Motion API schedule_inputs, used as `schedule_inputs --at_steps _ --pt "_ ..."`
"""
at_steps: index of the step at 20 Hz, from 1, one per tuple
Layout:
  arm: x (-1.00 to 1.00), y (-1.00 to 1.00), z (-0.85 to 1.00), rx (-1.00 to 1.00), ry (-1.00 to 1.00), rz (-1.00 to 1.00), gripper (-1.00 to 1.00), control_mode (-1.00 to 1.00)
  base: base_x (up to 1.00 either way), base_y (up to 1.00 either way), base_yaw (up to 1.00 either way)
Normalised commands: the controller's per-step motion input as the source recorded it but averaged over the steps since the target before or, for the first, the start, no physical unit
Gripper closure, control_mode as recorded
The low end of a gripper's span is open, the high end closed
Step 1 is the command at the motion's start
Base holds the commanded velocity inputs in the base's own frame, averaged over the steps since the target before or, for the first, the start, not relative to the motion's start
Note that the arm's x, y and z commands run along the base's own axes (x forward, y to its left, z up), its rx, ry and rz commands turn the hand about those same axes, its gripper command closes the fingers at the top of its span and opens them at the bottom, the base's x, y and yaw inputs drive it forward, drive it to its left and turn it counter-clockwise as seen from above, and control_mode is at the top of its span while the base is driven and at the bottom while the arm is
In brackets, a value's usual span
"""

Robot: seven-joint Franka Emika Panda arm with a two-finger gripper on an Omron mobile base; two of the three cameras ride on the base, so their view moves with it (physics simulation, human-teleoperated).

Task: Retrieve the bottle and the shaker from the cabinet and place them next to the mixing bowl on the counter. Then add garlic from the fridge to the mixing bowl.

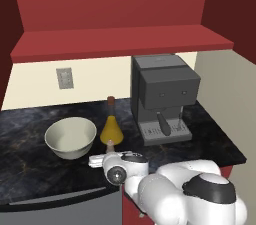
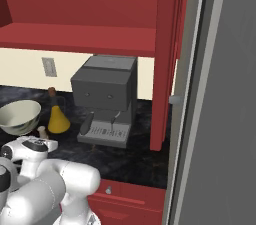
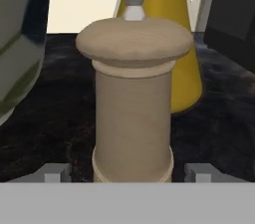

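In the hand view, the shaker [image 3: 133,98] is seen upright at the centre of the frame, standing on the black counter [image 3: 55,123]; its base is hidden by the grey band of the gripper along the lower edge of the picture. The two finger tips of the gripper [image 3: 127,172] are seen low in the frame, one on each side of the shaker and clear of its wall, so the jaws stand apart with nothing clamped. Directly behind the shaker the yellow bottle [image 3: 187,54] rises; its neck and stopper are cut off by the top edge. At the left edge a curved part of the mixing bowl [image 3: 20,39] is shown, blurred and cropped.

In the left base view, the mixing bowl [image 1: 70,137] is found left of centre on the counter [image 1: 25,169], with the bottle [image 1: 110,126] just beside it to the right. Only the top of the shaker [image 1: 110,144] can be made out below the bottle, the rest being hidden by the arm's wrist. The gripper [image 1: 97,161] is largely hidden behind that wrist. The coffee machine [image 1: 162,96] stands to the right of the bottle.

In the right base view, the bowl [image 2: 19,116] is cropped by the left edge, and the shaker [image 2: 42,131] appears as a small knob below the bottle [image 2: 57,116]. The red cabinet [image 2: 90,19] fills the upper frame.
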Motion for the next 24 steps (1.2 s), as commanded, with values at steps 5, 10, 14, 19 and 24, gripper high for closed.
schedule_inputs --at_steps 5,10,14,19,24 --pt "-0.39 0.0 0.05 0.02 0.04 -0.01 -1.0 -1.0 0.0 0.0 0.0" --pt "-0.44 -0.02 0.72 0.11 0.18 -0.03 -1.0 -1.0 0.0 0.0 0.0" --pt "-0.51 -0.14 0.94 0.13 0.25 -0.02 -1.0 -1.0 0.0 0.0 0.0" --pt "-0.32 -0.09 0.93 0.05 0.4 -0.01 -1.0 -1.0 0.0 0.0 0.0" --pt "-0.04 0.0 0.9 -0.01 0.25 0.01 -1.0 -1.0 0.0 0.0 0.0"
